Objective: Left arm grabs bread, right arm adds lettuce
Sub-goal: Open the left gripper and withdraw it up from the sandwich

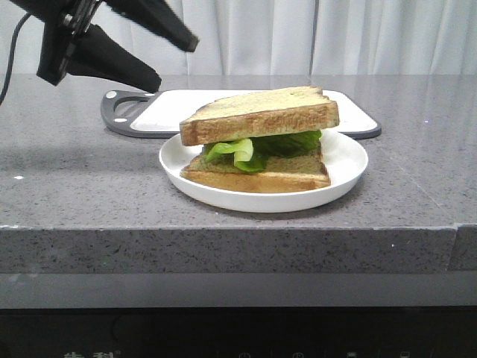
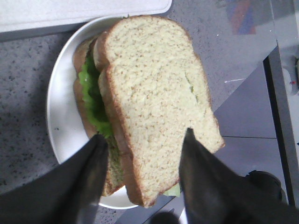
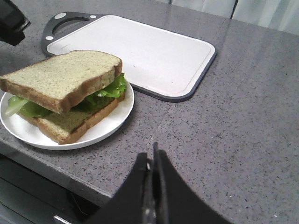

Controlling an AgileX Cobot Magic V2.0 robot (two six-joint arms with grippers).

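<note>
We see the left gripper point(image 1: 173, 61) spread wide above the plate point(image 1: 343, 170), the right gripper point(image 3: 153, 164) pressed together beside it, and the top bread point(image 1: 261, 113) overhanging the lettuce point(image 1: 240, 150), so a nudge could tip it off.

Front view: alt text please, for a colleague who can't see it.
A sandwich of thick bread over lettuce and a thinner slice sits on a white plate. The left end effector hangs open above-left.
</note>
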